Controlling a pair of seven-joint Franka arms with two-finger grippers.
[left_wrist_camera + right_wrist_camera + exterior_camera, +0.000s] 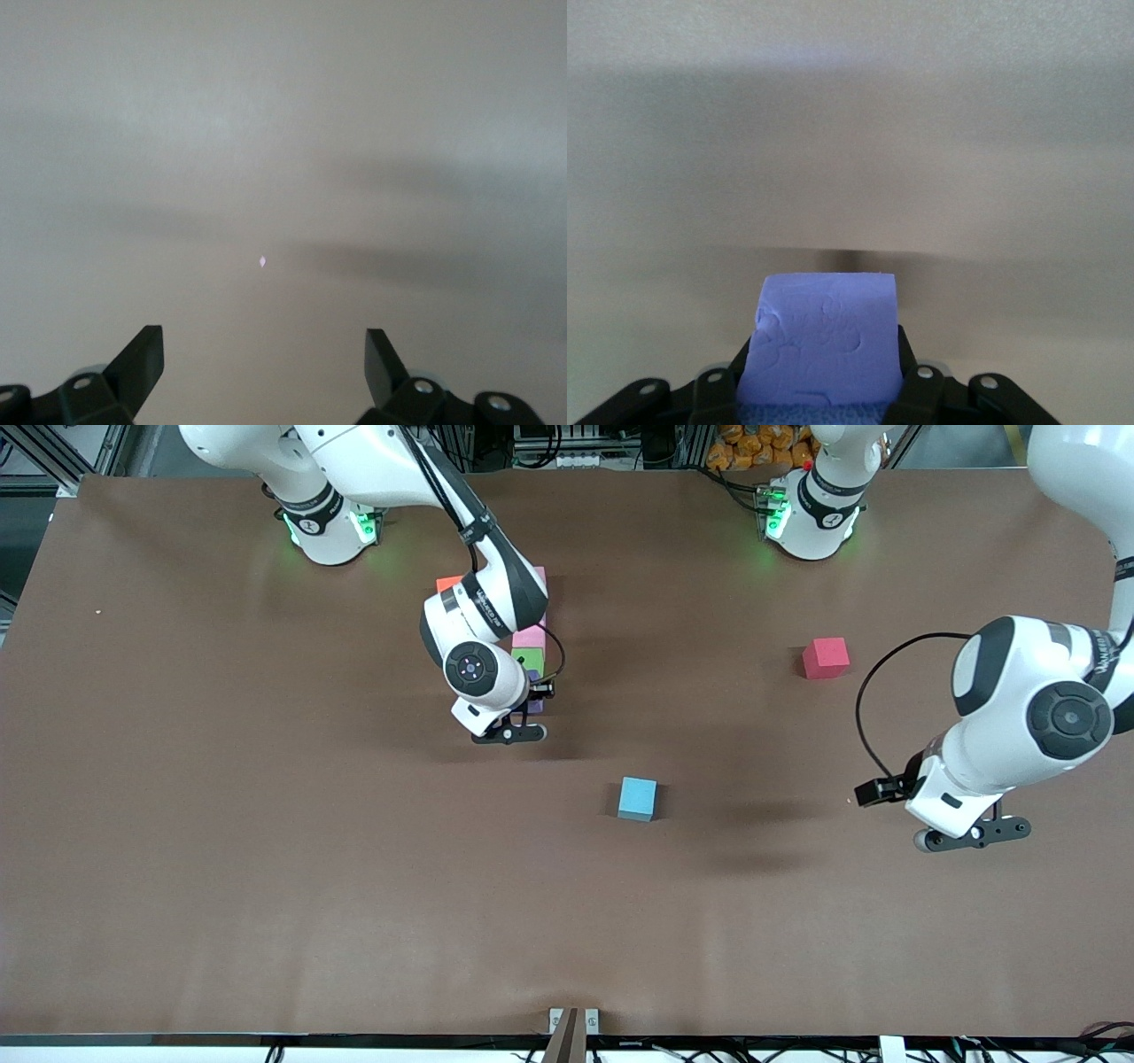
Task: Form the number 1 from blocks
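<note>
The brown table [266, 850] fills the front view, where the right gripper [509, 733], left of centre, is clamped on a small matte purple cube [819, 341] at the lower end of a pink cube [530, 637] and green cube [528, 659] column. At the lower right of the frame the left gripper [974, 834] moves above bare table, fingers [142, 359] spread wide. A matte red cube [826, 658] sits right of centre and a matte light blue cube [638, 798] near the middle.

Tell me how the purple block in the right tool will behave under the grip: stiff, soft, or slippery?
The purple block shows dents and a matte surface, so it is probably soft foam, light for its size. The right tool is shut on it, and such a surface should hardly slip. Its flat faces suggest it will not roll when set down.
</note>
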